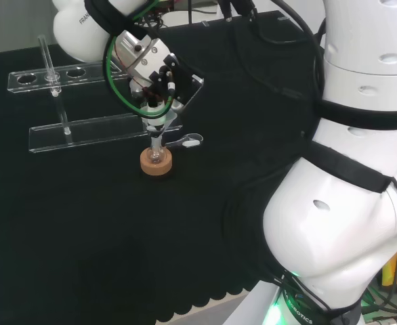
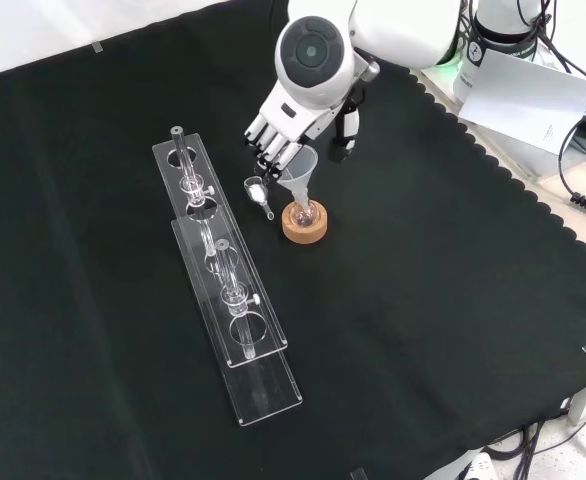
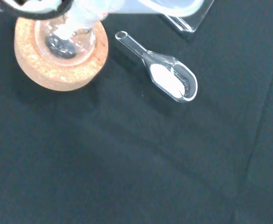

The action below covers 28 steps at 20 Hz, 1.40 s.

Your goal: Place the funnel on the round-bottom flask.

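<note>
Above the cork ring in the front view, fingers (image 2: 273,146) of the hand (image 2: 283,125) curled down at the rim of a clear funnel (image 2: 298,170), open around it and not pinching it, though actual contact too hard to make out against the glass. Funnel upright, wide mouth up, stem pointing down into the neck of a small round-bottom flask (image 2: 302,213). Flask seated in a cork ring (image 2: 304,224) on the black cloth of the desk (image 2: 423,330). In the head view, the same stack: hand (image 1: 154,71) above, funnel stem (image 1: 156,141) running down into the flask on the cork ring (image 1: 156,163). From the wrist, cork ring (image 3: 62,56) seen from above with the flask's glass body (image 3: 64,39) inside it and blurred white parts of the hand over it. Just beside the ring, apart from it, a small clear scoop (image 3: 162,70) lying on the cloth with white powder in its bowl; the same scoop (image 2: 257,192) just left of the ring in the front view, and to the right of the ring in the head view (image 1: 188,141). Farther left in the front view, a long clear rack (image 2: 228,290) lying on the cloth, holding glass tubes. At the top of the front view, the arm's white link with a round grey cap (image 2: 313,52) over the hand.
</note>
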Each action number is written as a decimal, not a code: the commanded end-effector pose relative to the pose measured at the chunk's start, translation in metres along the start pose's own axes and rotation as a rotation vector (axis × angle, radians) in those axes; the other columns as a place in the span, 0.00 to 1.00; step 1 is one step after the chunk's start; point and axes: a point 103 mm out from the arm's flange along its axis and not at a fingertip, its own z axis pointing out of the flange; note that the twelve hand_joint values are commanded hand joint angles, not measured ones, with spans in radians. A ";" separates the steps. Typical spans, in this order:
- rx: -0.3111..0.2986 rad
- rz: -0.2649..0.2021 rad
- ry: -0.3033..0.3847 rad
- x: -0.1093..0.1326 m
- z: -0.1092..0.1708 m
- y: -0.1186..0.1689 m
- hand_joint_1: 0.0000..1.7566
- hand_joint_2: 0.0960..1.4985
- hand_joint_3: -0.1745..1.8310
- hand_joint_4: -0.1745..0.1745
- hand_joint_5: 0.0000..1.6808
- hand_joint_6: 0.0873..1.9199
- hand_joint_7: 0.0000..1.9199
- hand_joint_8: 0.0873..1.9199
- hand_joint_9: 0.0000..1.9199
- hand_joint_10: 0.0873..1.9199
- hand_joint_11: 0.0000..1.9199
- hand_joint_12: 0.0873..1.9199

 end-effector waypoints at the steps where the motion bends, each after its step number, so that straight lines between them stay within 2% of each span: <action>1: -0.001 0.013 -0.005 -0.002 -0.003 -0.004 0.40 0.39 0.34 0.36 0.17 0.01 0.00 0.33 0.20 0.35 0.05 0.72; 6: -0.011 0.014 0.018 -0.005 -0.002 -0.006 0.40 0.39 0.34 0.36 0.17 0.00 0.00 0.33 0.20 0.35 0.05 0.72; 9: -0.015 0.019 0.078 -0.022 0.007 -0.008 0.40 0.39 0.34 0.36 0.16 0.00 0.00 0.32 0.19 0.35 0.05 0.72; 11: -0.010 0.013 0.153 -0.029 0.011 -0.008 0.38 0.39 0.33 0.35 0.14 0.00 0.00 0.31 0.18 0.35 0.05 0.72; 18: -0.011 0.003 0.308 -0.043 0.024 -0.009 0.32 0.39 0.29 0.35 0.07 0.00 0.00 0.26 0.17 0.36 0.05 0.72; 28: -0.018 -0.037 0.418 -0.051 0.037 -0.007 0.32 0.41 0.26 0.34 0.07 0.00 0.00 0.29 0.23 0.34 0.07 0.72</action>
